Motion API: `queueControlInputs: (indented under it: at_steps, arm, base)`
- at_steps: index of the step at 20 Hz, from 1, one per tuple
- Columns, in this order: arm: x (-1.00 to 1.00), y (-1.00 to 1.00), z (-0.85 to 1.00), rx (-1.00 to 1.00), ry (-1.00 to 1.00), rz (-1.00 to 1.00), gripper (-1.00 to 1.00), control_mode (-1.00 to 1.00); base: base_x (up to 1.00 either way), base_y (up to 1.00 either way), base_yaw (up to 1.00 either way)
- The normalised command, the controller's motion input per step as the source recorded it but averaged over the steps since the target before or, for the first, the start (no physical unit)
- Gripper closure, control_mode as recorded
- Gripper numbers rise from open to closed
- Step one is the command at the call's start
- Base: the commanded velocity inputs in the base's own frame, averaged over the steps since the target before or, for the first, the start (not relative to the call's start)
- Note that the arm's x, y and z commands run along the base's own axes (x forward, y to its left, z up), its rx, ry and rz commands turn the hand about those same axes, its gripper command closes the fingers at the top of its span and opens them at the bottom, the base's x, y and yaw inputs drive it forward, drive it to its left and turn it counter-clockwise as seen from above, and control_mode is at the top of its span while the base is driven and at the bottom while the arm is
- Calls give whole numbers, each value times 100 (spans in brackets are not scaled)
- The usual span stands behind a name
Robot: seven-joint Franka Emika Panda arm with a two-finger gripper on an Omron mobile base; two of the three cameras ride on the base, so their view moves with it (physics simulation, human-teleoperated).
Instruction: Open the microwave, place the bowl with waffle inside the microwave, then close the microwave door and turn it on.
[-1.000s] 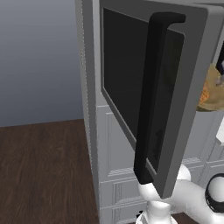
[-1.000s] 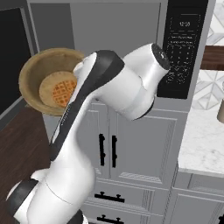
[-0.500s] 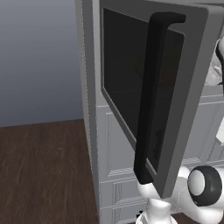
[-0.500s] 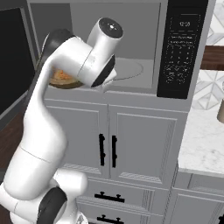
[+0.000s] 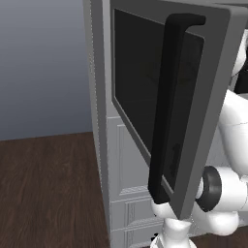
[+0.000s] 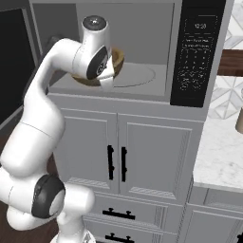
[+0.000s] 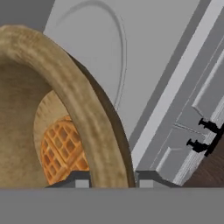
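The microwave (image 6: 142, 28) stands open, its grey cavity showing a round turntable (image 6: 137, 76). Its door (image 5: 193, 97) of dark glass is swung wide out, with the long black bar handle (image 5: 167, 106) facing the left base camera. The wooden bowl (image 6: 117, 58) is inside the cavity at its left front, half hidden behind my wrist. In the hand view my gripper (image 7: 111, 179) is shut on the bowl's rim (image 7: 83, 109), one finger inside and one outside. The golden waffle (image 7: 63, 151) lies in the bowl's bottom. I cannot tell whether the bowl touches the cavity floor (image 7: 148, 39).
The black control panel (image 6: 197, 52) is to the right of the cavity. Below it are grey cupboard doors (image 6: 142, 161) with small black handles (image 6: 116, 163). A marble counter (image 6: 218, 152) runs off to the right. The open door (image 6: 12, 61) stands close to my arm's left.
My arm has swung the bowl from outside the microwave's left front into the cavity. The door has stayed wide open.
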Motion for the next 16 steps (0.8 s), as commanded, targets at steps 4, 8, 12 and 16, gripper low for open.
queueControlInputs:
  at_steps: [4,8,12,16]
  arm:
    - [89,-39,3,8,18,-21,100,-100]
    - [68,-26,-29,4,5,-14,100,-100]
    - [64,0,-48,0,0,-6,100,-100]
    - [11,0,-37,0,-5,-2,-100,-100]
  base:
    - [0,0,0]
    - [0,0,0]
    - [0,0,0]
    - [0,0,0]
